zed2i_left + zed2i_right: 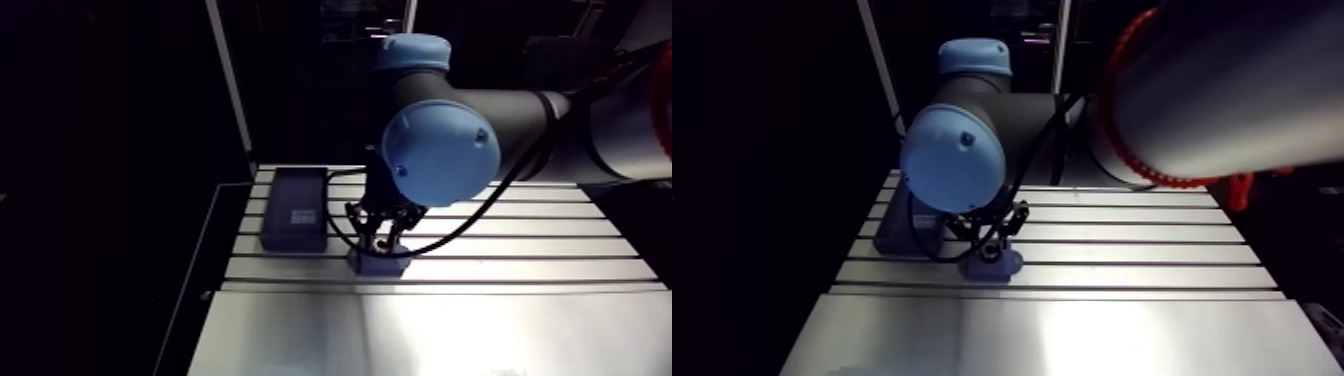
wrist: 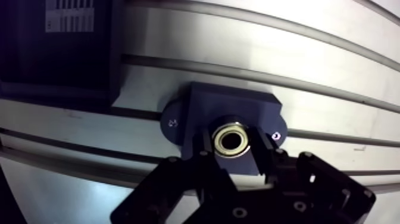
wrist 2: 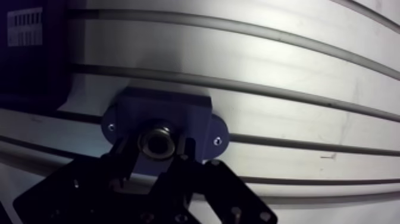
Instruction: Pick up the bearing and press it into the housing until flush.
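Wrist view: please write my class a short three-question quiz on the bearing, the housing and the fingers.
1. True or false: the bearing sits at the round bore of the housing.
2. Where do the fingers stand? A) one on each side of the bearing; B) both on one side of it; C) well away from it.
3. Fill in: the housing stands on the slotted ___.

Key: 1 true; 2 A; 3 table.
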Robot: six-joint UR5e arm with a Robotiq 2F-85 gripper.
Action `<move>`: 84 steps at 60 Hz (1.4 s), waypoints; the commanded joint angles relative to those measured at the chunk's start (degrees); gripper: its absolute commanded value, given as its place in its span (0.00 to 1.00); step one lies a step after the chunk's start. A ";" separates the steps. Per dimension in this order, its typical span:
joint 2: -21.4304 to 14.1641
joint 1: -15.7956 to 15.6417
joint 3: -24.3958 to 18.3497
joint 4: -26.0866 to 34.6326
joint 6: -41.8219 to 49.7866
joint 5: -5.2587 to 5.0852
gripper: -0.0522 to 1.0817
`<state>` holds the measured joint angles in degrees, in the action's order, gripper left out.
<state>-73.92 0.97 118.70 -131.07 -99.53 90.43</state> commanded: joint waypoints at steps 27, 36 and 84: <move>-0.47 0.17 0.35 0.06 -0.01 -0.03 0.65; -0.73 0.17 0.44 0.15 -0.24 -0.03 0.65; -0.74 0.26 0.62 0.24 -0.45 0.06 0.65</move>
<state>-74.71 1.22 119.30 -130.83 -99.97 90.48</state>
